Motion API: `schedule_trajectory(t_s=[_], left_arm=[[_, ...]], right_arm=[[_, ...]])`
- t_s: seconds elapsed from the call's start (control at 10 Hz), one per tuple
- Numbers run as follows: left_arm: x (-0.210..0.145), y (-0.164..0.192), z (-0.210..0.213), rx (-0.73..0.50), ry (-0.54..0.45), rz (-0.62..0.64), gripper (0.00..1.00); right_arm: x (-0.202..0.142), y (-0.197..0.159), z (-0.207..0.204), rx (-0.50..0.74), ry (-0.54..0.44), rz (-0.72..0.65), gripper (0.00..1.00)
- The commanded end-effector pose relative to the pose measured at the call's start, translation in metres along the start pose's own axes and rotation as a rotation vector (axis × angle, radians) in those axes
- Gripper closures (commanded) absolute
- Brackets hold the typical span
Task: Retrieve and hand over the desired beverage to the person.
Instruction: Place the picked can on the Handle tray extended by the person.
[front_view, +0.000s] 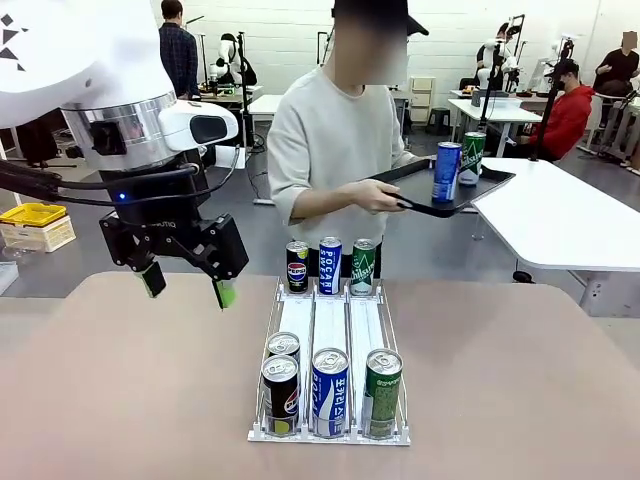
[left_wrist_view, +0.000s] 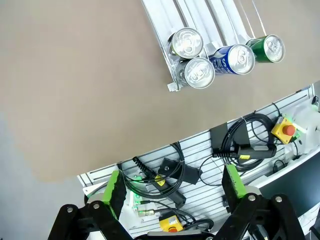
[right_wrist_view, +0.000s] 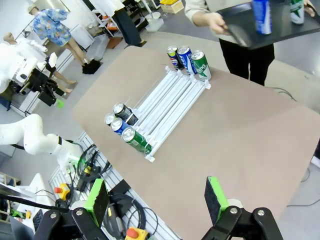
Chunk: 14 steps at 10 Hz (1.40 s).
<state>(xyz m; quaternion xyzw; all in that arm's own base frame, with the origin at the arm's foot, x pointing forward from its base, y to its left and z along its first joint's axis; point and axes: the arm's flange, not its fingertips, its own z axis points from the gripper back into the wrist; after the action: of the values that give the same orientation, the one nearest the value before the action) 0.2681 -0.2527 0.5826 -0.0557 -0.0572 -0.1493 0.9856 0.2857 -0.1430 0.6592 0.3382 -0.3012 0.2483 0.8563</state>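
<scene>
Left gripper (front_view: 187, 284): we see it wide apart, holding nothing, above the table's left side.
Right gripper (right_wrist_view: 156, 200): wide, nothing held, high over the table's near edge.
Rack (front_view: 329, 335): table middle; cans (front_view: 330, 392) crowd its near end, we judge within reach.
Person (front_view: 335, 150): far edge, tray (front_view: 440, 190) held level, a blue and a green can already on it.
</scene>
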Motion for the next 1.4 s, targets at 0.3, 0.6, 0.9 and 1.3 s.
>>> schedule_trajectory(t_s=[0.3, 0.6, 0.9, 1.3], left_arm=[[0.003, 0.000, 0.001, -0.001, -0.005, -0.003, 0.00], [-0.031, 0.043, 0.033, -0.146, -0.121, -0.238, 0.00], [-0.050, 0.121, 0.077, -0.225, -0.379, -0.348, 0.00], [-0.094, 0.209, 0.096, -0.333, -0.590, -0.308, 0.00]], right_arm=[[0.001, -0.001, -0.001, 0.024, -0.026, 0.015, 0.00], [0.001, -0.001, -0.001, 0.024, -0.026, 0.015, 0.00], [0.001, -0.001, -0.001, 0.024, -0.026, 0.015, 0.00], [0.001, -0.001, -0.001, 0.024, -0.026, 0.015, 0.00]])
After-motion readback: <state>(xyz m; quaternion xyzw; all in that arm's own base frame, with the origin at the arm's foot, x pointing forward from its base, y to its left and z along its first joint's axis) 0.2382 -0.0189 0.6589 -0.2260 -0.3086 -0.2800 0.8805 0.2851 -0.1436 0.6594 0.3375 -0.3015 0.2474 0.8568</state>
